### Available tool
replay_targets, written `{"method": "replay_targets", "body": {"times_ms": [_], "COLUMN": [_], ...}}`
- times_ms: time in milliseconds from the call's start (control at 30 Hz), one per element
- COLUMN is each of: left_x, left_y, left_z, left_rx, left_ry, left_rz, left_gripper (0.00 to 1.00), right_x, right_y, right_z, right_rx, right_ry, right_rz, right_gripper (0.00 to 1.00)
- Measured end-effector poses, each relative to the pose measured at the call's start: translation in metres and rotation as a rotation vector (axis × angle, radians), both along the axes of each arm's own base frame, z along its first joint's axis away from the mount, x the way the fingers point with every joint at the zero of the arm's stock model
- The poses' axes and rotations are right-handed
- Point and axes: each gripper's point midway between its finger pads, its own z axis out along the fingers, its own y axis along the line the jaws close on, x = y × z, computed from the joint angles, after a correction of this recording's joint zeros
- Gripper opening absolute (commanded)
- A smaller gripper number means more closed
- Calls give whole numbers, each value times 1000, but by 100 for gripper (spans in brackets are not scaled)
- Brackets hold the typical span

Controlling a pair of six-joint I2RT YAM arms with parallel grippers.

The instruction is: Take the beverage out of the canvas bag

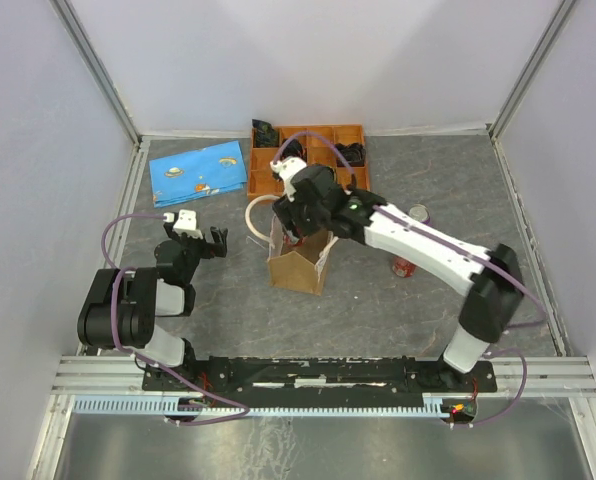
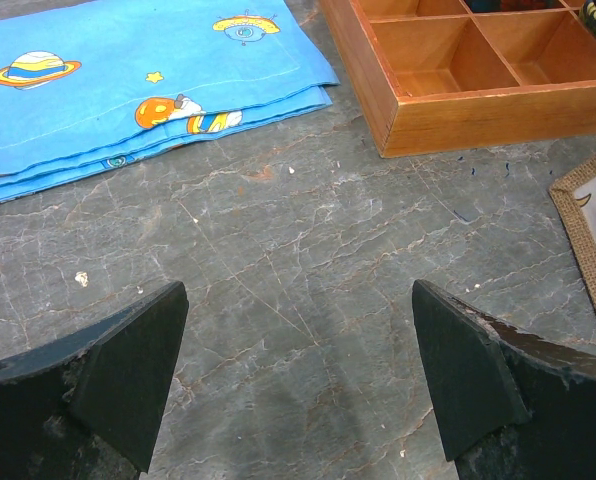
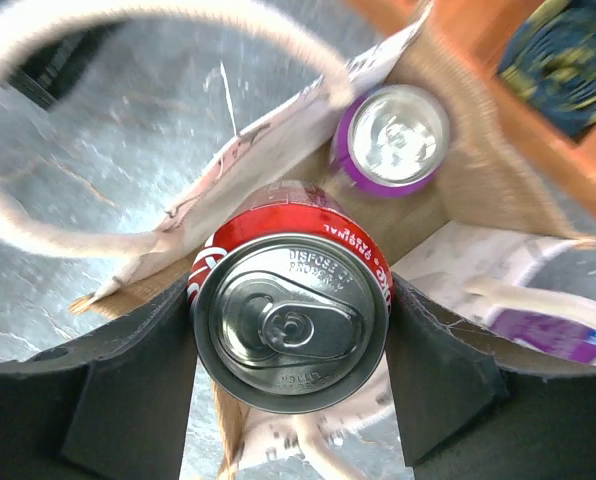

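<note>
Right wrist: right tool [image 3: 290, 335] clamps red can [image 3: 288, 320] at canvas bag [image 3: 478, 170] mouth; left wrist: left tool [image 2: 298, 375] spread wide, empty.

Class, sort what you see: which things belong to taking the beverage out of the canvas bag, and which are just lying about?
Job in hand: canvas bag; red can, clamped by the right gripper; purple can inside the bag.
Lying about: orange tray; blue cloth; loose purple can and loose red can on the table.
</note>
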Motion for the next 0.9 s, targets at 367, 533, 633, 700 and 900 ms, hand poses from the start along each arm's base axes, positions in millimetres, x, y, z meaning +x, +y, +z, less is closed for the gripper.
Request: {"method": "replay_targets", "body": {"times_ms": [367,533,633,700,900], "left_x": [0,0,0,0,0], "left_y": [0,0,0,0,0], "left_z": [0,0,0,0,0], "left_rx": [0,0,0,0,0], "left_ry": [0,0,0,0,0], "left_rz": [0,0,0,0,0], "left_gripper": [99,99,99,99,99], "right_x": [-12,-17,-18,-19,-24], "right_y": [-72,-127,-160,-180,-230], "right_z": [149,171,174,170,138], "right_rx": [183,142,92,54,-28], "right_ry": [-375,-487,-536,-553,-516], "right_rz": [-133,-292,-406,-473,-617], "right_gripper": [0,0,0,0,0]}}
